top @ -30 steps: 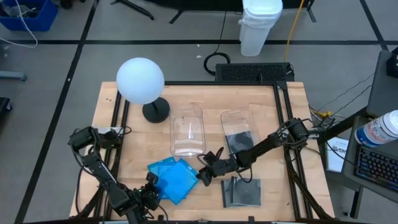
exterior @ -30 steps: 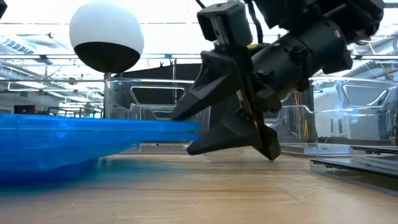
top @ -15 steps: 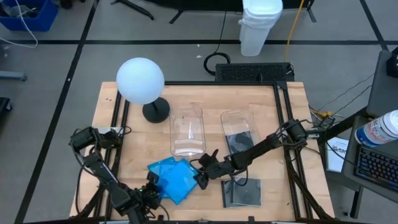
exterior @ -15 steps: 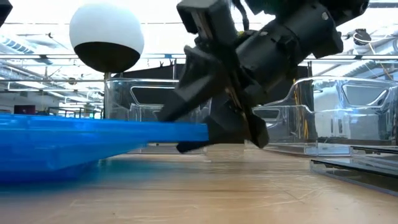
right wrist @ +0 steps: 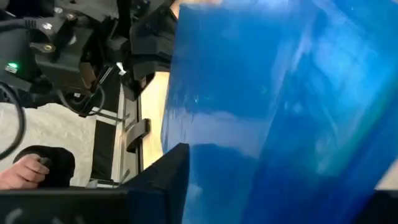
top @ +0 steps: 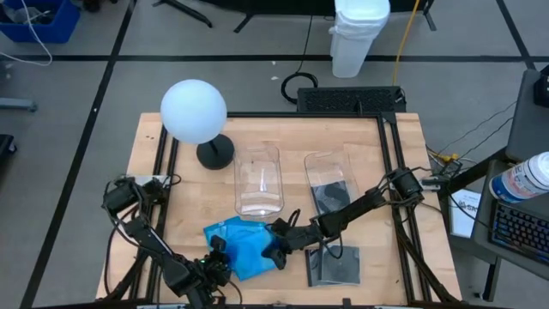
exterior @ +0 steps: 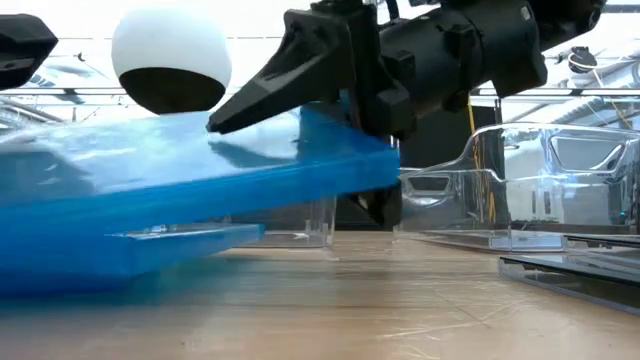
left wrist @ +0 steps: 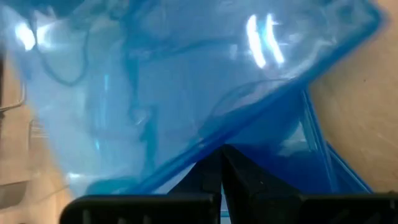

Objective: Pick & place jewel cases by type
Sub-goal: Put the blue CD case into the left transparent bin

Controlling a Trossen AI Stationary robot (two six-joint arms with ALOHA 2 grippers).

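Several translucent blue jewel cases (top: 236,243) lie in a loose pile near the table's near edge. My right gripper (top: 276,251) is closing on the top blue case (exterior: 200,180), which fills the right wrist view (right wrist: 280,112). My left gripper (top: 218,257) stands shut at the pile's near-left side (left wrist: 221,155); I cannot tell whether it touches the pile. Dark jewel cases (top: 334,266) lie flat on the table to the right of the pile. More dark cases (top: 330,196) lie inside the right clear bin. My right gripper straddles the top blue case at its right edge (exterior: 370,165), with one finger (exterior: 280,70) above it and the other finger (exterior: 385,205) below. The fingers come nearly level from the table's right. The case is tilted, right edge raised, left part over the lower case (exterior: 150,240).
Two clear rectangular bins (top: 259,180) (top: 328,167) stand side by side behind the pile. A white globe lamp (top: 194,112) on a dark base stands at the far left. Bare wood lies to the bins' right and along the near edge.
My right gripper moved toward the table's left, slid its fingers over the top blue case's right edge and began to close. That edge rose from lying flat, so the case now tilts while its left part stays on the pile. My left gripper shifted slightly toward the pile.
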